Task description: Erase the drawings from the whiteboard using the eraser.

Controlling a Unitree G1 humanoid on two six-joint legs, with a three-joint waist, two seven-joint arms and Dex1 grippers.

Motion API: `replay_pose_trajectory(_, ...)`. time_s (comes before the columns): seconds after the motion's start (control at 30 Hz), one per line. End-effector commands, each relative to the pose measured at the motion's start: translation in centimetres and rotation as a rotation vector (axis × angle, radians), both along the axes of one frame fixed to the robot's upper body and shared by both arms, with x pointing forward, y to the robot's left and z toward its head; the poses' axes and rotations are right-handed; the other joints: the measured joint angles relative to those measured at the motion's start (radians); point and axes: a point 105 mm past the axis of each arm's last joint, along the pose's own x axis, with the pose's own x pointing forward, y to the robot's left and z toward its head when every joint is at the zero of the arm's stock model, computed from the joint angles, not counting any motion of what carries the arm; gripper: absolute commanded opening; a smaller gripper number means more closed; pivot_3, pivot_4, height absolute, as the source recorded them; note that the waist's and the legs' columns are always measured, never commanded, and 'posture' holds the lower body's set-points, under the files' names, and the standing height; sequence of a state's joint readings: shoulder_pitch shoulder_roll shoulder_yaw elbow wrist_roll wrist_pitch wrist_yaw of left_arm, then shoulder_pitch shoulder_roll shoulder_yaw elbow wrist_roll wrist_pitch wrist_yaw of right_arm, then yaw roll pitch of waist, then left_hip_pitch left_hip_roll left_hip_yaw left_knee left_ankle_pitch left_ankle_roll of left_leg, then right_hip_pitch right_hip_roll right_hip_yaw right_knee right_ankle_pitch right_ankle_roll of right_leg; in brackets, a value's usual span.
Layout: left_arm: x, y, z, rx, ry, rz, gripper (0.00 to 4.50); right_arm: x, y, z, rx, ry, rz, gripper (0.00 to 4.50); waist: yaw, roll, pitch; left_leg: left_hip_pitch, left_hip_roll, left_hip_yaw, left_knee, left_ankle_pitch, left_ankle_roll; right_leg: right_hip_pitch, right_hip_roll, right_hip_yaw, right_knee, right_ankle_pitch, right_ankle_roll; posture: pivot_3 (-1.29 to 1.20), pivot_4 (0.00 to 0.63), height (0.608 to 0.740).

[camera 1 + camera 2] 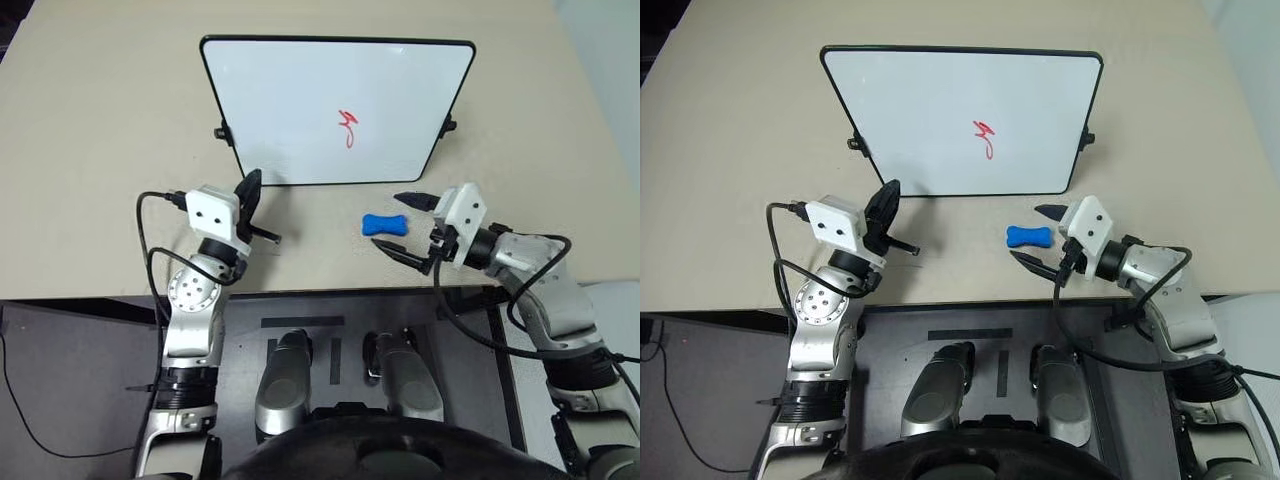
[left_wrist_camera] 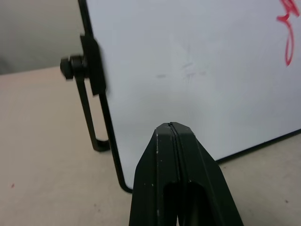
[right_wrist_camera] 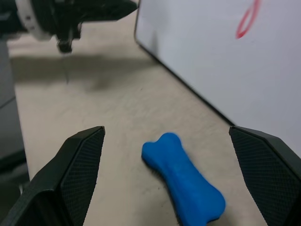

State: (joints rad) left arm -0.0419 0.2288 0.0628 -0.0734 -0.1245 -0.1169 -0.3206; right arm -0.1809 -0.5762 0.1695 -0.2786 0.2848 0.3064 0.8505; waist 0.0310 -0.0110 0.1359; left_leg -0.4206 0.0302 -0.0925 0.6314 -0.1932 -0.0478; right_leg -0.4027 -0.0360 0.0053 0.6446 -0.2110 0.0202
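— Two tools, so which one first?

— Start with the right tool (image 1: 404,228). Its black fingers (image 3: 80,165) are spread as wide as they go and grip nothing. The eraser (image 1: 386,224), blue and bone-shaped, lies flat on the counter (image 1: 100,150) just beyond the fingertips, in line with the gap between them and touching neither; in the head view it sits at about nine o'clock from that tool.

— And the left tool?

— The left tool (image 1: 248,190) has its fingers (image 2: 164,165) pressed together, only a thin seam between them, and nothing is caught there. It points toward twelve o'clock, at the near left corner of the whiteboard (image 1: 290,100). The tip seems very near the board's lower edge, though whether it touches I cannot tell.

— Where is the whiteboard from the eraser?

— At roughly eleven o'clock, near but apart. It has a thin black frame with rounded corners and a small black clip (image 1: 222,131) at each side; the left wrist view shows that clip joined to a black wire leg that comes down to the counter.

— The drawings?

— One red zigzag squiggle, the drawings (image 1: 346,128), sits right of the board's centre, at about twelve o'clock from the eraser and well apart from both tools. The right wrist view catches its lower loop on the white surface above the eraser.

— Anything else nearby?

— A black cable (image 1: 150,235) loops off the left wrist at its nine o'clock side.
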Motion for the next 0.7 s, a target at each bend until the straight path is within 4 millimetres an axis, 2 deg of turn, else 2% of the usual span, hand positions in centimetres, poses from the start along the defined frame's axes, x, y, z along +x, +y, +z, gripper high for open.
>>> replay_pose_trajectory(0.03,0.2,-1.0,1.2,-0.012,-0.062,-0.017,0.00,-0.7,0.3,-0.1,-0.050,-0.001,0.089,4.47,0.001,0.000,0.000,0.000,0.000,0.000,0.000,0.000,0.000,0.000,0.000,0.000,0.000,0.000,0.000,0.00,0.150,0.740)
replay_pose_trajectory(0.2,-0.1,-1.0,0.8,-0.024,-0.059,-0.005,0.00,-1.1,0.1,-1.2,-0.100,0.032,0.126,4.47,-0.001,0.000,0.000,0.000,0.000,0.001,0.000,0.000,0.000,0.000,0.001,0.000,0.000,0.000,0.000,0.00,0.150,0.740)
replay_pose_trajectory(0.7,-0.5,-0.8,0.7,-0.029,-0.061,0.022,0.00,1.2,0.2,-2.4,-0.144,0.031,0.121,4.47,-0.002,0.000,0.000,0.001,0.001,-0.004,0.000,0.001,0.001,0.000,0.000,0.000,0.001,0.001,-0.001,0.00,0.150,0.740)
